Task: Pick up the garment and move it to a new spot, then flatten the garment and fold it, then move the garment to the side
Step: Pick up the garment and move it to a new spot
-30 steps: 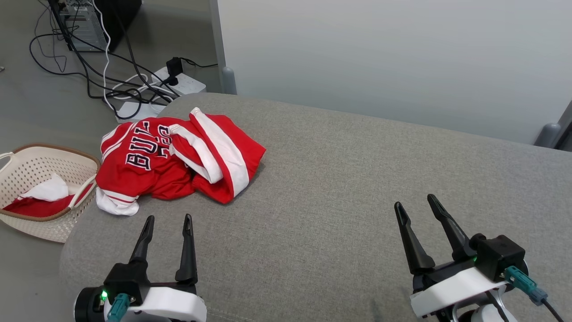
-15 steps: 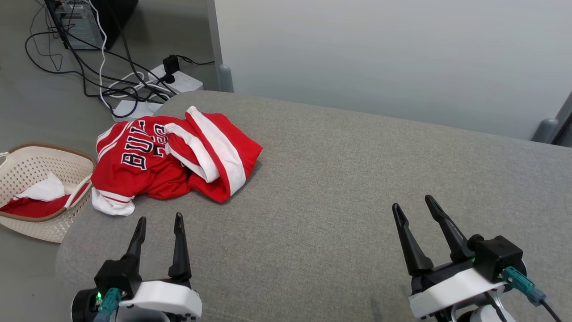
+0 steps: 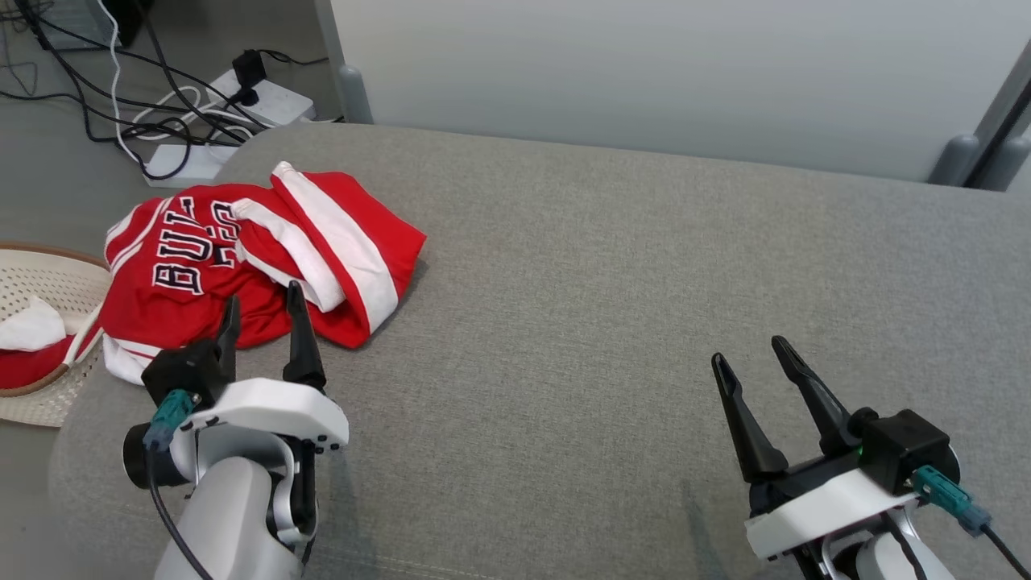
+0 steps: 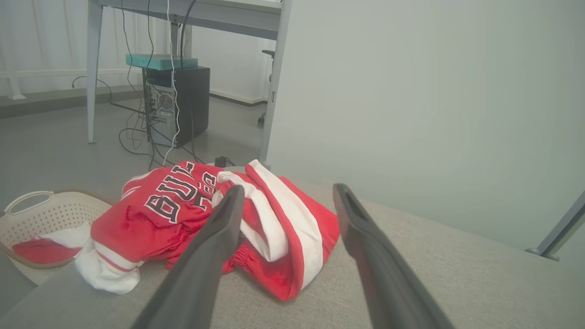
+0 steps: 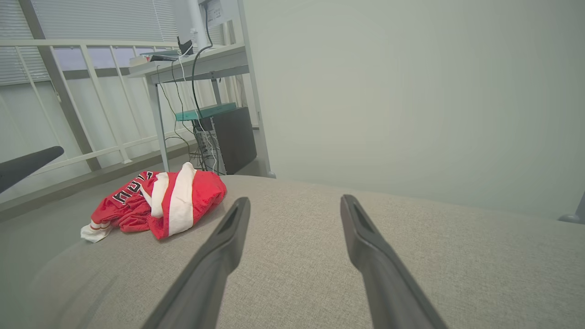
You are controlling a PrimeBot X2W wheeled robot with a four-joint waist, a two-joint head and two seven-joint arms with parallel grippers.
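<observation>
The garment is a red jersey with white bands and dark lettering, crumpled at the far left corner of the grey cushion. In the left wrist view the garment lies just ahead of the fingers, and in the right wrist view the garment sits far off to the left. My left gripper is raised and open, its fingertips over the garment's near edge, with nothing between them. My right gripper stands open and empty over bare cushion at the lower right.
A pale perforated basket holding red and white cloth stands on the floor left of the cushion. Cables and a power strip lie on the floor beyond it. A light wall panel runs along the cushion's far edge.
The left arm has reached forward, so its fingertips now overlap the garment's near edge. The camera has shifted, sliding the scene left. The right gripper has moved slightly.
</observation>
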